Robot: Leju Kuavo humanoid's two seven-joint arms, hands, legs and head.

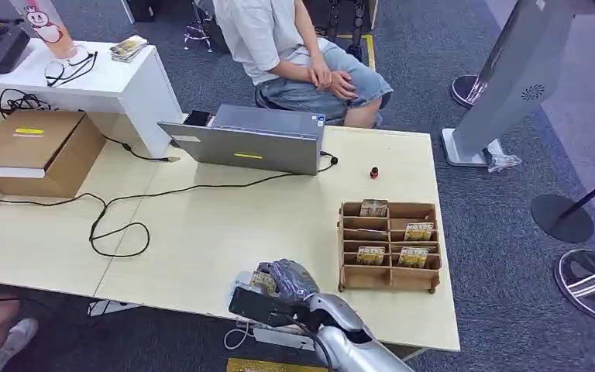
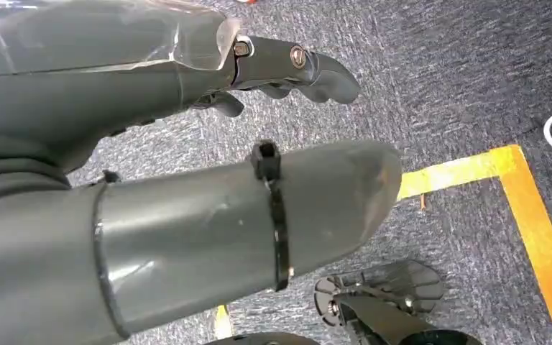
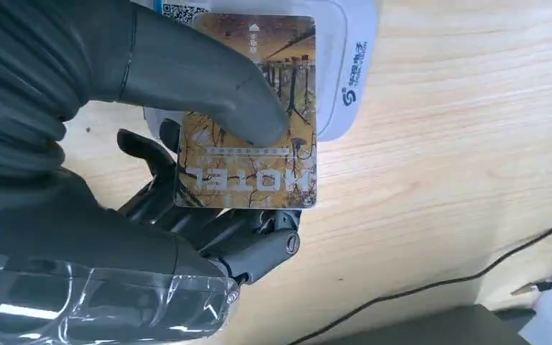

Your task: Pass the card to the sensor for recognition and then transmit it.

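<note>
Wide light wooden table (image 1: 225, 232), near edge toward the robot. Grey laptop (image 1: 244, 139) standing at the far edge, lid toward the robot, black cable (image 1: 116, 225) looping from it over the left half. Cardboard box (image 1: 35, 151) at the far left corner. Wooden compartment rack (image 1: 390, 246) by the right edge, several patterned cards upright in its slots. Small red object (image 1: 373, 172) beyond the rack, toward the far right corner. Seated person (image 1: 294, 54) behind the far edge, hands on knees.

At the near edge, just left of the rack: right hand (image 1: 287, 280) grasping a card (image 3: 248, 115), thumb pressed on its printed face, fingers (image 3: 208, 223) curled beneath. Card held flat over a white sensor pad (image 3: 345, 72), covering much of it; touching or just above, cannot tell.

Left hand (image 2: 187, 165) hanging over blue carpet with a yellow floor line, fingers loosely apart, grasping nothing.
</note>
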